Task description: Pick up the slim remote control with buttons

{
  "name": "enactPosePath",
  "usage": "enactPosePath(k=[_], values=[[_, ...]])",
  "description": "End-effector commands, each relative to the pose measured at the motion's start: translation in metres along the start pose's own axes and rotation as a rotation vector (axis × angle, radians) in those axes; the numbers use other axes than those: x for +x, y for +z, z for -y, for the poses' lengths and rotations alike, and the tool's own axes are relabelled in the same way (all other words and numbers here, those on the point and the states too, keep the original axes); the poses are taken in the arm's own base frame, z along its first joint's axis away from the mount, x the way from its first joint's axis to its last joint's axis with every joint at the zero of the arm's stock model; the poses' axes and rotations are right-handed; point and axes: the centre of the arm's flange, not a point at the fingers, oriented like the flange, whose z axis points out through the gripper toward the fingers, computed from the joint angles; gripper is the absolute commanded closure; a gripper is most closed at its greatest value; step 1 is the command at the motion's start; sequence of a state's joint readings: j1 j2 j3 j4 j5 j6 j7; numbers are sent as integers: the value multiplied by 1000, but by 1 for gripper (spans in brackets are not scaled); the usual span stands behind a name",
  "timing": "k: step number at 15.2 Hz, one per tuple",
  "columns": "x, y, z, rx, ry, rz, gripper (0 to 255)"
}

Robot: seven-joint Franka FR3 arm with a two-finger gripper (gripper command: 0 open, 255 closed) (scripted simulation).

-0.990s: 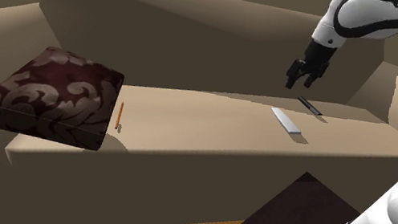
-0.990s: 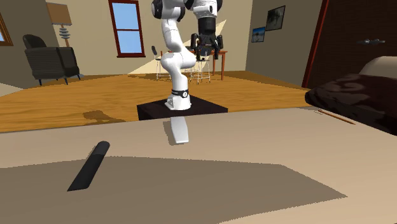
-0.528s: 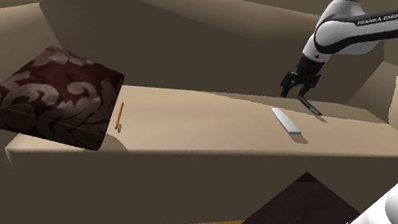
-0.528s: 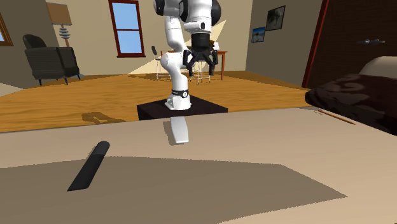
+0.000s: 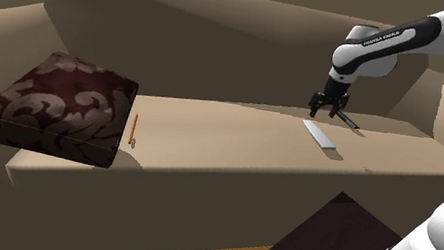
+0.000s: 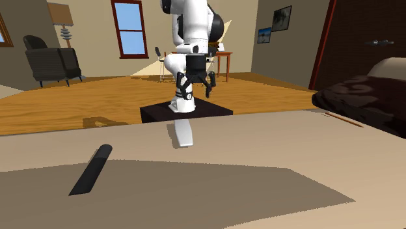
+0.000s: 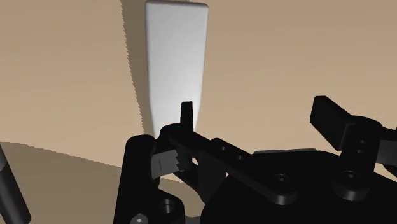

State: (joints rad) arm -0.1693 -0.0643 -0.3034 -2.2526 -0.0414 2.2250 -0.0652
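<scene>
Now the spread claw [image 5: 322, 112] has dropped closer to the white remote [image 5: 319, 135].

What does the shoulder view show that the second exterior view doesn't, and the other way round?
Shoulder view: the beige sofa's tall backrest, seen from the front. Second exterior view: the room beyond, with a red-framed window, a dark armchair and a floor lamp. Both: the black two-finger gripper, open, by the slim pale-grey remote, a slim black bar, the dark patterned cushion and an orange pencil.
</scene>
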Motion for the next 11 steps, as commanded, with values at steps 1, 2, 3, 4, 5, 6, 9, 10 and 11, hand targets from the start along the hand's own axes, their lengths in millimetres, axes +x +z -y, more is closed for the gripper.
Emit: enactPosePath(k=[1, 2, 3, 4, 5, 6, 9, 10, 11], values=[[13, 20, -17, -3, 24, 11, 0], [19, 29, -24, -4, 35, 17, 0], [25, 39, -32, -5, 47, 23, 0], [31, 49, -39, -6, 58, 28, 0], [36, 59, -47, -7, 70, 34, 0], [41, 68, -55, -8, 81, 39, 0], [48, 86, -64, -9, 96, 47, 0], [48, 91, -64, -9, 96, 47, 0], [47, 97, -64, -9, 96, 47, 0]])
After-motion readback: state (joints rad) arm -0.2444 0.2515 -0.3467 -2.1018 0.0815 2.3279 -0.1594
